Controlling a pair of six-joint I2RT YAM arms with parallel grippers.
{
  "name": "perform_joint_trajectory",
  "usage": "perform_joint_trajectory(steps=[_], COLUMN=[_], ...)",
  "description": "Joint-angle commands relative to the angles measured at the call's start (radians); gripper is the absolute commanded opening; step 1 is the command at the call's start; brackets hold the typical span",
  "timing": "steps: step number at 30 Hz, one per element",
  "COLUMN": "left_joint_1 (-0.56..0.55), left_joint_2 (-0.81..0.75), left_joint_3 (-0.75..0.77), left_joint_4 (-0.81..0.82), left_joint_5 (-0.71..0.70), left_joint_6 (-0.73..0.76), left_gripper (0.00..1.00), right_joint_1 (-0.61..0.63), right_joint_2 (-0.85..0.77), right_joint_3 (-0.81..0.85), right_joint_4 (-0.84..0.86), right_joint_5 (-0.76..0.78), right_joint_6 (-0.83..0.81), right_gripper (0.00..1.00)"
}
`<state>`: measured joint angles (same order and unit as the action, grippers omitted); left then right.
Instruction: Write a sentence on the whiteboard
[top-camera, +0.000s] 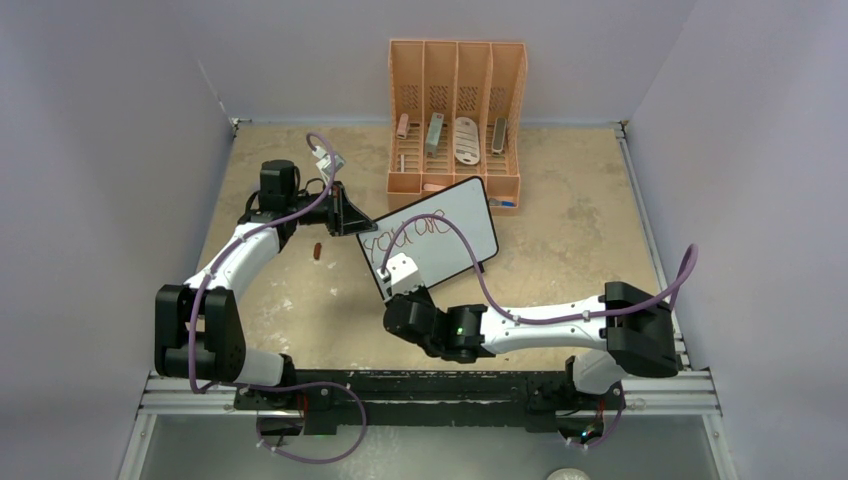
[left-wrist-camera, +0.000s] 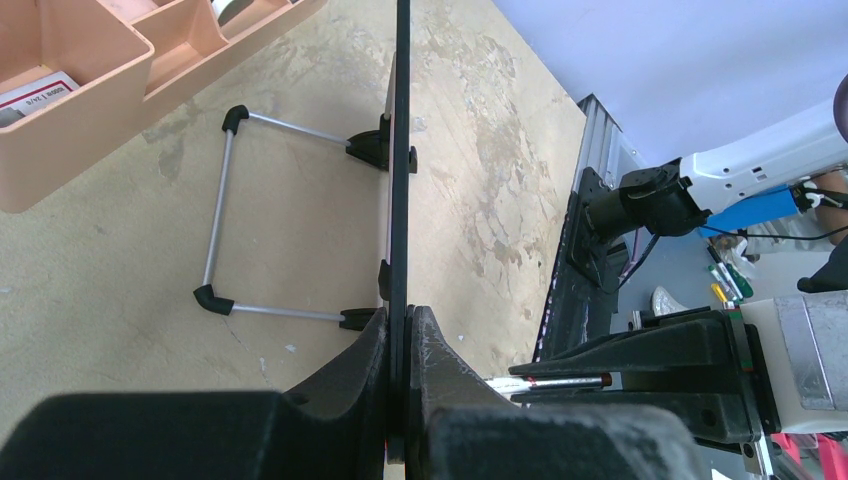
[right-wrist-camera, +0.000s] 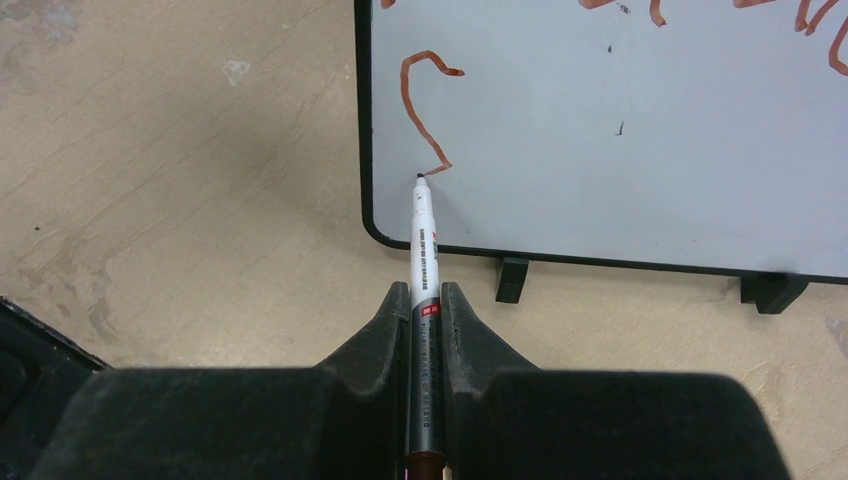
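- Right pincer (right-wrist-camera: 427, 300) is squeezed tight on a marker (right-wrist-camera: 423, 225). The marker sticks straight out between its two black fingers.
- The marker's tip touches the whiteboard (right-wrist-camera: 620, 130) near its bottom left corner, right at the end of a red-brown squiggle.
- Left pincer (left-wrist-camera: 400, 325) is pinched shut on the thin black edge of the whiteboard and holds it from the side.
- The whiteboard stands on the table (top-camera: 570, 250), turned at a slant. It is just in front of the orange organizer (top-camera: 457, 110) and between the two arms.
- Red-brown letters (top-camera: 405, 232) run across the top part of the board.
- The table top is tan and blotchy, with pale patches. Plain grey-purple walls stand on three sides of it.
- A small red-brown thing (top-camera: 317, 251) lies on the table near the left arm. It is too small to tell what it is.
- Behind the board, a thin metal stand (left-wrist-camera: 225, 215) with black corners lies flat on the table.
- Small black feet (right-wrist-camera: 512, 278) poke out under the board's bottom edge.
- From above, the right arm covers the bottom corner of the board, and the letters are too small to read.
- In the right wrist view, the top line of writing is cut off by the picture's edge.
- The things in the organizer's slots are hard to make out.
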<state>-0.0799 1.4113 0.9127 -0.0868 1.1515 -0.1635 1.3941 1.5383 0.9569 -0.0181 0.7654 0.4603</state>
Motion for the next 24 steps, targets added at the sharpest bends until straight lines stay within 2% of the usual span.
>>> perform_joint_trajectory(steps=[1,12,24], left_joint_1=[-0.009,-0.009,-0.009], left_joint_2=[-0.028,-0.029,-0.029], left_joint_3=[0.029,0.029,0.03], left_joint_4=[0.008,0.008,0.008], left_joint_5=[0.002,0.002,-0.002], left_joint_6=[0.021,0.021,0.02], left_gripper=[0.0,0.0,0.0], right_joint_1=[0.002,0.002,0.002], right_joint_2=[0.006,0.007,-0.079], right_joint_3=[0.027,0.048,0.028], right_joint_4=[0.046,0.067,0.092], right_joint_5=[-0.011,0.022,0.01], right_joint_6=[-0.018,-0.009,-0.008], right_gripper=[0.0,0.0,0.0])
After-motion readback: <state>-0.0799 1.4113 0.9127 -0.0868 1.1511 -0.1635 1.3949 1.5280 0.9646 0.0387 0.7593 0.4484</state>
